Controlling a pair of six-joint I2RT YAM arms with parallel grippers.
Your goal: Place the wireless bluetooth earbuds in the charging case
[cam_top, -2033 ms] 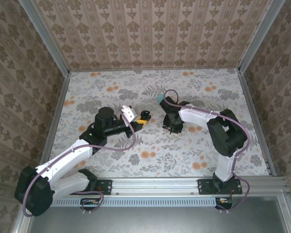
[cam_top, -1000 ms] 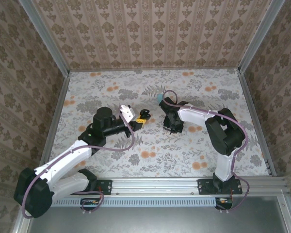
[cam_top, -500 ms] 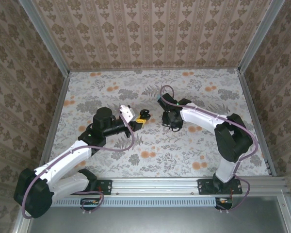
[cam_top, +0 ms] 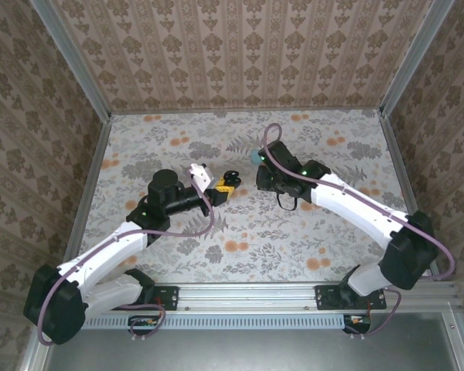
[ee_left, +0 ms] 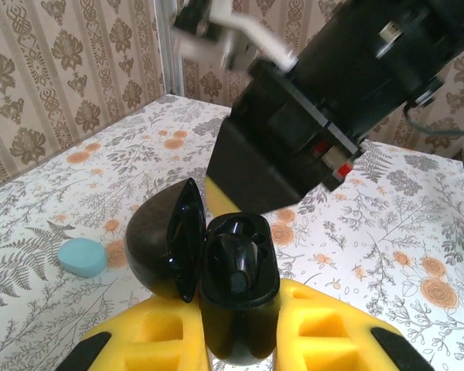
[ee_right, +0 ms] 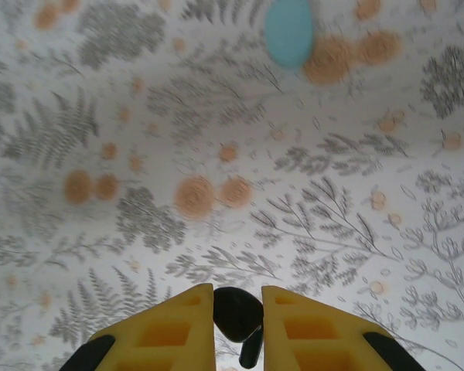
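Observation:
My left gripper (ee_left: pixel 240 328) is shut on a black charging case (ee_left: pixel 236 309), held upright with its hinged lid (ee_left: pixel 170 243) swung open to the left. One black earbud (ee_left: pixel 233 267) sits in the case. My right gripper (ee_right: pixel 238 300) is shut on the other black earbud (ee_right: pixel 237 313), whose stem points down between the yellow fingers. In the top view the right gripper (cam_top: pixel 261 179) hangs just right of the left gripper (cam_top: pixel 226 185) and the case (cam_top: pixel 230 179), a small gap apart. The right arm's black wrist (ee_left: pixel 317 124) looms directly behind the case.
A small teal oval piece (cam_top: pixel 253 157) lies on the flowered table (cam_top: pixel 294 239), behind the right gripper; it is also seen as the teal piece (ee_left: pixel 83 257) and the teal piece (ee_right: pixel 288 31). Patterned walls with metal posts enclose the table on three sides.
The right arm has swung out, its elbow moving far right and its gripper rising off the table towards the left gripper. The left gripper, holding the case, shifted slightly up and back.

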